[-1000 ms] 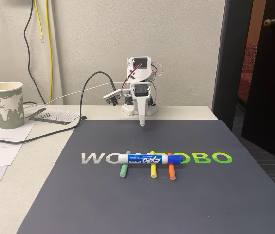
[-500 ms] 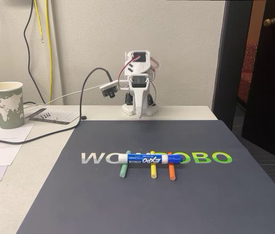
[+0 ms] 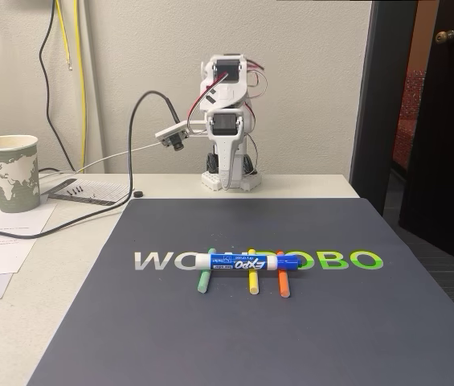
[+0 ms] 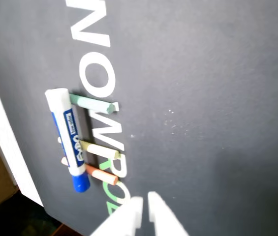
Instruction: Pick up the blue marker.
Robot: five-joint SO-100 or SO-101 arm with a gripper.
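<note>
Fixed view: a white arm stands at the far edge of the bench (image 3: 66,265), upper centre of the frame, folded upright with its hand (image 3: 227,183) pointing down just above the bench surface near the arm's base. A small camera (image 3: 170,135) juts out to the left of the arm on a black cable. One dark mat (image 3: 210,338) printed with large white and green letters covers the lower centre of the frame. The blue marker (image 3: 246,261), a thick Expo dry-erase marker with white barrel and blue label, lies crosswise at mid-frame on top of three thin sticks: one green stick (image 3: 204,282), one yellow stick (image 3: 252,283) and one orange stick (image 3: 282,285), side by side from left to right. The marker is well apart from the hand. One paper cup (image 3: 8,172) with a world-map print stands at the left edge, beside loose papers (image 3: 2,241).

Wrist view: the marker (image 4: 67,137) appears at left of centre, running top to bottom, with its blue end lowest; the green (image 4: 93,104), yellow (image 4: 98,149) and orange (image 4: 101,173) sticks project to its right from beneath it. The two white fingertips (image 4: 134,214) enter from the bottom edge with a narrow gap between them; the hand (image 4: 144,204) is nearly closed and grasps nothing.
</note>
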